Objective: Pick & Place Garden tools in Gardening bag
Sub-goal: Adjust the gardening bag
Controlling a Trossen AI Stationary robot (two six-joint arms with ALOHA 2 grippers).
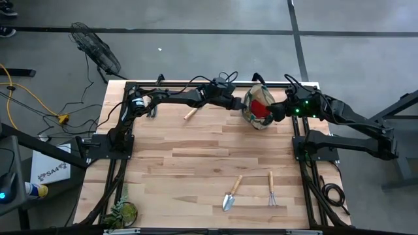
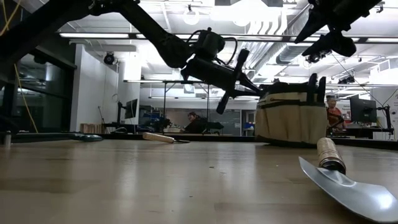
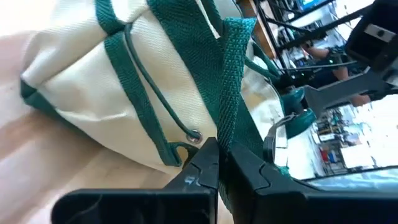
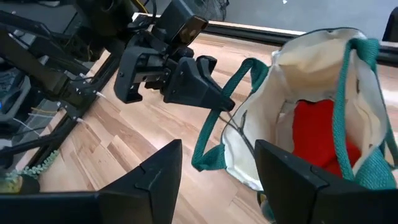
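Beside bag point(image 1: 258, 108): trowel point(image 1: 191, 113).

— Where's the gardening bag point(image 1: 258, 106)?
— Upper centre-right of the high view, cloth piece point(image 1: 260, 108) inside, a gripper on either side.
— And the tools?
— Trowel point(image 1: 230, 194) and hand rake point(image 1: 272, 190) side by side, lower centre-right; another trowel point(image 1: 190, 113) left of the bag.

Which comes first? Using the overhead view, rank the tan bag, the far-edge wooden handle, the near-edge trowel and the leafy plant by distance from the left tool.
1. Tan canvas bag with green trim: at the left tool, which pinches its green loop.
2. Wooden-handled tool: far side, left of the tool.
3. Wooden-handled metal trowel: near edge, centre.
4. Leafy green plant clump: near-left corner.
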